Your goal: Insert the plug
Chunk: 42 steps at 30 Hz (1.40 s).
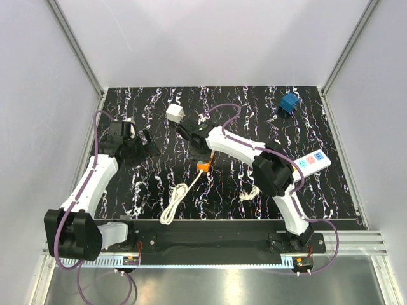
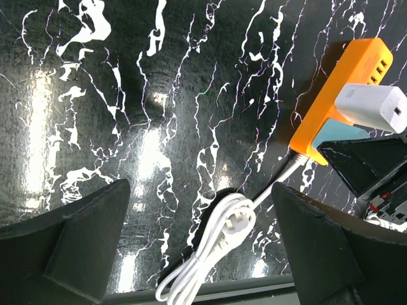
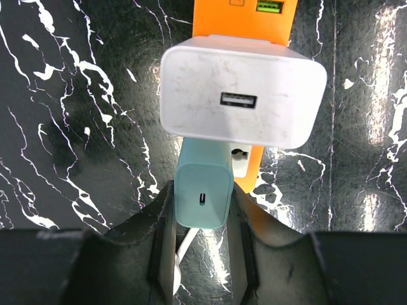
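Near the middle of the tabletop [image 1: 254, 114], the plug [image 1: 289, 103] is seen in the right hand. The right hand [image 3: 203, 200] is clamped on this teal adapter [image 3: 203, 178] standing on the orange strip [image 2: 337, 95], just beside a white charger [image 3: 241, 98]. The left hand [image 2: 200, 190] is held wide open near the left edge.

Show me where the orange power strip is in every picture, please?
Top external: orange power strip near the picture's middle, small.
Left wrist: upper right corner, lying slantwise.
Right wrist: top centre, behind the white charger and the teal charger.
Shared landmark: its white cable.
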Each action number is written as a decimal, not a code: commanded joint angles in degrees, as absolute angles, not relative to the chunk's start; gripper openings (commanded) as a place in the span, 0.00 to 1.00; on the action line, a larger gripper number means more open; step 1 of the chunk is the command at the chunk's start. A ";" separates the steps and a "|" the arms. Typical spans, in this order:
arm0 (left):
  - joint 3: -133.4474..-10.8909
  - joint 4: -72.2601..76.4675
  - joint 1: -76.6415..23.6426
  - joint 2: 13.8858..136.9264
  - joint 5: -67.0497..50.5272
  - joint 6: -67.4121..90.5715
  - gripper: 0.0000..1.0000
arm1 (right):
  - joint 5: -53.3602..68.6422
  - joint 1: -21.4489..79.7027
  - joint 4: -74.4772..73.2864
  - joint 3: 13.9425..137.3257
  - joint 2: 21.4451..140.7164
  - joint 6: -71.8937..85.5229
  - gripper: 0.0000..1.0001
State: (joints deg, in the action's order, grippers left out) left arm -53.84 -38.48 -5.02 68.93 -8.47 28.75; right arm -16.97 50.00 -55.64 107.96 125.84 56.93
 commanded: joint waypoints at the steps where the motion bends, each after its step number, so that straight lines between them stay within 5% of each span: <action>1: -53.53 -38.23 -4.66 67.33 -7.65 28.30 0.99 | -14.68 50.45 -59.23 110.03 129.63 56.60 0.00; 30: -53.61 -38.23 -4.39 65.04 -5.89 28.65 0.99 | -6.15 47.81 -58.10 112.50 136.67 48.34 0.00; 42: -53.52 -38.32 -4.39 61.79 -1.58 28.83 0.99 | -10.28 41.49 -58.36 125.67 143.08 41.85 0.00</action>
State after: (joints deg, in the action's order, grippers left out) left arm -53.84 -39.42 -4.75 62.76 -3.53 28.84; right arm -7.70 45.17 -63.48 124.60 135.76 45.74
